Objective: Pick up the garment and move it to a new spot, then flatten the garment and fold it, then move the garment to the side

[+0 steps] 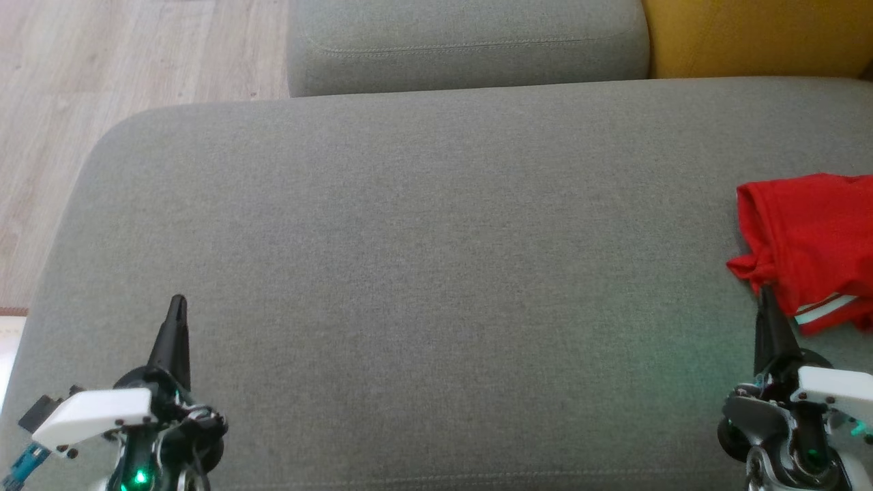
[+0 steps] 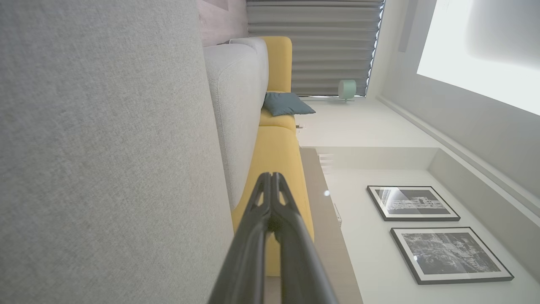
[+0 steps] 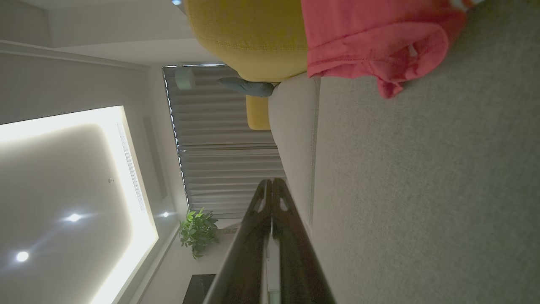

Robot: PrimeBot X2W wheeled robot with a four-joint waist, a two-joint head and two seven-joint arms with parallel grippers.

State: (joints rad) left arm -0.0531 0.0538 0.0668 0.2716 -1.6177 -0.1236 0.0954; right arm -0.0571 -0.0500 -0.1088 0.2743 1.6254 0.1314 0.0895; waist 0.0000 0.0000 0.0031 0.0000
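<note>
Left hand (image 1: 179,301) closed, grey sofa (image 1: 436,273), wooden floor (image 1: 102,61)

No readable text, label, brand or number anywhere — the framed prints (image 2: 412,203) are too small to tell.

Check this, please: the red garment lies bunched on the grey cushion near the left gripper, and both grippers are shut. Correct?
One error: in the head view the red garment lies near the right gripper, not the left gripper. The rest holds: bunched on the grey cushion, both grippers shut.

red garment (image 1: 811,239), white-striped hem perhaps; grey cushion (image 1: 423,273); yellow cushion (image 1: 750,34).
</note>
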